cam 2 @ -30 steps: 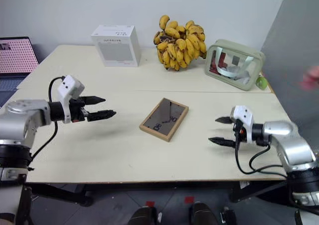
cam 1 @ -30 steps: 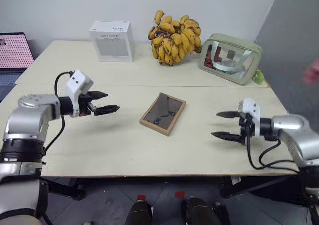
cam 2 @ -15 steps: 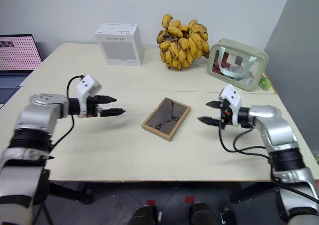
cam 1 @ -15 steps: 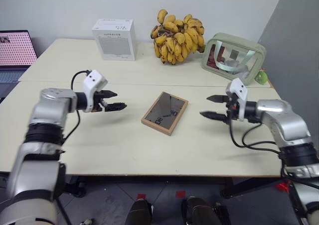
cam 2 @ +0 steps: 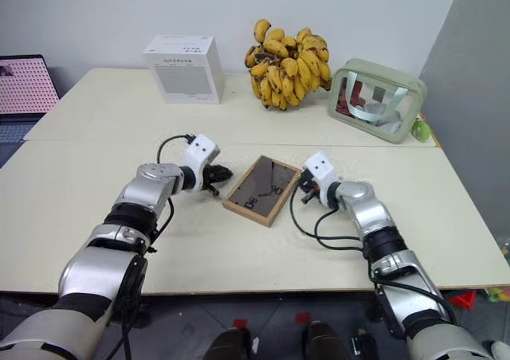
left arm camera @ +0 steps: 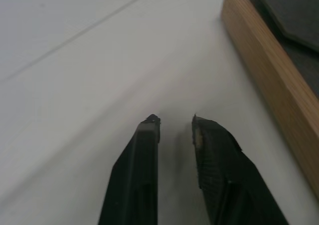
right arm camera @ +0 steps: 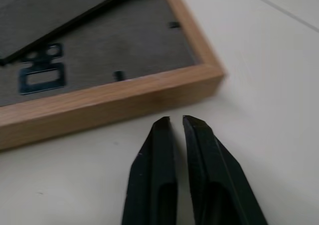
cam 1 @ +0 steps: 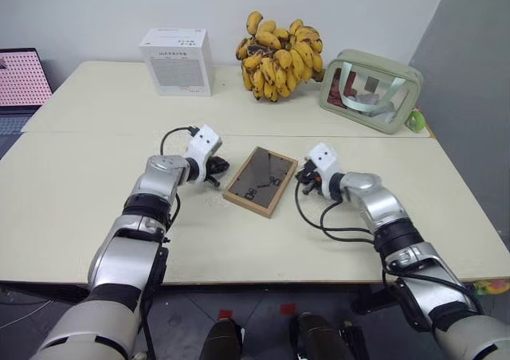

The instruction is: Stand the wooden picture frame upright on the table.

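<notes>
The wooden picture frame lies flat and face down in the middle of the table, its dark back panel and fold-out stand facing up. My left gripper rests low over the table just off the frame's left edge, shut with only a slim gap and nothing between its fingers. My right gripper sits close to the frame's right edge, shut and empty. In the right wrist view its tips point at the light-wood rim without touching it.
Along the table's far side stand a white box, a bunch of bananas and a pale green clear pouch. A laptop sits at the far left. A seam crosses the tabletop.
Both arms have swung inward and down from the table's sides to the frame's left and right edges. Both grippers have gone from open to shut. The frame has not moved.
</notes>
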Motion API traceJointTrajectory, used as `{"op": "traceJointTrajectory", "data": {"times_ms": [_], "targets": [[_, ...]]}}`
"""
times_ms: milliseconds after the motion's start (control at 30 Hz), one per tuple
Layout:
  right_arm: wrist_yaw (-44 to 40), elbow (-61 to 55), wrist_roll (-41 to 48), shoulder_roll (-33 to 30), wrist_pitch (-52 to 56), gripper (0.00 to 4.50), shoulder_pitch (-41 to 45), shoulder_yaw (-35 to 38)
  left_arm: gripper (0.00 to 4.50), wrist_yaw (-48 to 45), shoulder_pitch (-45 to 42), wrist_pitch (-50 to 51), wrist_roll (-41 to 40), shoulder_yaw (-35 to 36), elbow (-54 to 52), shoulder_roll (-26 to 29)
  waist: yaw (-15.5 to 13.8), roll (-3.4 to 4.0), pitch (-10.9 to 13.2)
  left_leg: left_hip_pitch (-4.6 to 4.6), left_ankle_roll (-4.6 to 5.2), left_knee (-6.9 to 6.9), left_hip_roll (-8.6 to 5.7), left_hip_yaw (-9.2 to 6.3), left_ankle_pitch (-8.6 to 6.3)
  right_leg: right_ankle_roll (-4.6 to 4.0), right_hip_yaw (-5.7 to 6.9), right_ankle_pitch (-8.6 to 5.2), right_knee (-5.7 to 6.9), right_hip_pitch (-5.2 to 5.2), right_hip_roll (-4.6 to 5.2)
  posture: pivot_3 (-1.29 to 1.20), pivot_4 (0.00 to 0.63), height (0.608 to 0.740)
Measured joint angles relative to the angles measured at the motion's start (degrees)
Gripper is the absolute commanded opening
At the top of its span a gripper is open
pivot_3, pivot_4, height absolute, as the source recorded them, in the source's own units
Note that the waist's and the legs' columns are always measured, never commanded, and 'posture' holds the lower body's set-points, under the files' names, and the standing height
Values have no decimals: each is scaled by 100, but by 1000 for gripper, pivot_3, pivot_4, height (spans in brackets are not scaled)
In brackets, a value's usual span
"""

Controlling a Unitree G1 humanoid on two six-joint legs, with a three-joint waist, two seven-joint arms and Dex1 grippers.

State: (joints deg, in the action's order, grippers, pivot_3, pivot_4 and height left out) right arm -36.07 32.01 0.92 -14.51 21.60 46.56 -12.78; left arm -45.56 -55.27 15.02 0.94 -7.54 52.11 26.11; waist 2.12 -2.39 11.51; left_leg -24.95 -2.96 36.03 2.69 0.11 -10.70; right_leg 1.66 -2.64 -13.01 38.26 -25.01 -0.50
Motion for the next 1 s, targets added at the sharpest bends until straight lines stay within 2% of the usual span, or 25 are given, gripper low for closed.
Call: {"op": "traceJointTrajectory", "data": {"times_ms": [133,300,400,500,667,700,767,900,1000], "targets": [[2,-245,-6,160,125,425,-56,22,300,-613,741,785,-29,-189,-1581,218,19,5,-4,10,0,4,-1,2,0,10,-7,-6,7,10,2,0,150,740],[-119,-1314,-7,48,493,425,-365,-12,300,-884,2064,2500,-364,-201,-4340,692,49,9,-9,23,0,6,-1,-5,0,-8,-4,-24,51,6,3,0,150,740],[-269,-1880,-4,-64,731,425,-592,-108,300,-1011,2532,3242,-571,-295,-5452,992,50,10,-9,34,-1,6,1,-12,1,-16,1,-30,64,6,-3,0,150,740],[-487,-2220,-1,-269,784,425,-846,-275,300,-1016,2879,3460,-733,-302,-5964,1224,52,10,-9,51,1,7,4,-11,3,-18,-4,-31,66,17,-8,0,150,740],[-703,-2320,0,-792,753,425,-1094,-277,300,-1091,3421,3632,-1160,211,-6085,1690,116,10,-10,122,2,4,7,-8,4,-61,-5,-57,61,83,-6,0,150,740],[-730,-2300,-8,-880,739,425,-1142,-258,630,-1140,3519,3756,-1295,356,-6102,1770,138,10,-10,123,2,3,9,-8,4,-61,-5,-57,61,82,-6,0,150,740],[-751,-2146,-12,-963,648,425,-1181,-232,1008,-1175,3642,4504,-1805,794,-6138,1732,168,10,-9,123,3,3,11,-11,4,-62,-3,-58,63,81,-9,0,150,740],[-722,-1688,-23,-874,239,425,-1071,-205,1841,-1251,3547,7015,-3208,1926,-6139,1080,177,8,-8,112,3,5,10,-19,4,-62,5,-59,61,80,-14,0,150,740],[-635,-1134,-89,-739,-124,425,-789,-204,2576,-956,3536,7630,-4210,2433,-6017,909,187,8,-8,114,2,3,10,-19,4,-39,4,-46,60,81,-13,0,150,740]]}}
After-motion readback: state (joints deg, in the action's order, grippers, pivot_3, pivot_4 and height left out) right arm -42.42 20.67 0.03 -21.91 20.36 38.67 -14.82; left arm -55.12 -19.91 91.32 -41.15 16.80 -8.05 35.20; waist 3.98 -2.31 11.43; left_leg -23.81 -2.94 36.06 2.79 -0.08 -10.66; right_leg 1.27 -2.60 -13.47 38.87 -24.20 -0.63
